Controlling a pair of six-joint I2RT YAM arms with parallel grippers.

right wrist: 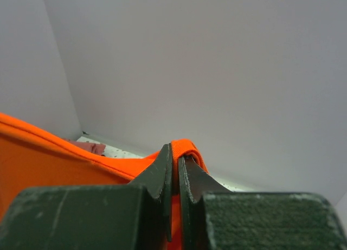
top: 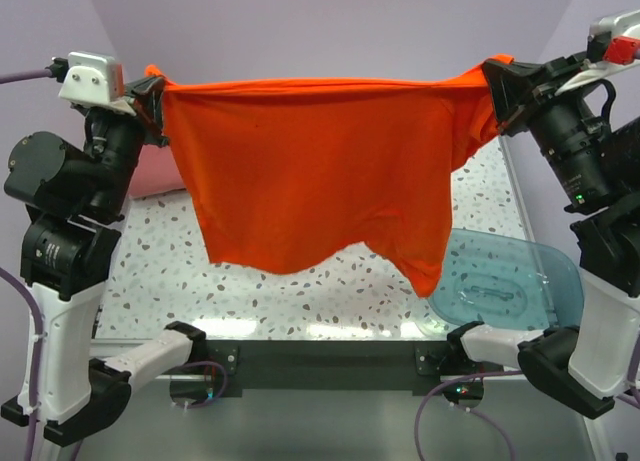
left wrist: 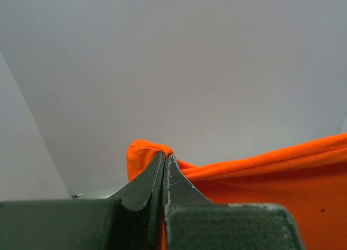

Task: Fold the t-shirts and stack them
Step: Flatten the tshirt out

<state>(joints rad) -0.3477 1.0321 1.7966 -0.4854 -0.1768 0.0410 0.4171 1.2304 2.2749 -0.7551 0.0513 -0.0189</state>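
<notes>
Top external is showing us what: where is the orange t-shirt hanging?

We are holding it stretched in the air above the worktop. Its top edge is running from 9 o'clock to 3 o'clock and the body is drooping toward 6.

And what is gripping it?

The left gripper is pinching the 9 o'clock corner and the right gripper the 3 o'clock corner. Both wrist views are showing the jaws clamped on a fold of orange cloth.

Which way are we judging the next move?

The long axis is lying straight between our arms, with neither nearer, so we are expecting both to lower together, hem first. The pink t-shirt is lying at 9 o'clock on the worktop. The blue tub is sitting at 4 o'clock, near the lowest hanging corner, which could be catching on it.
</notes>
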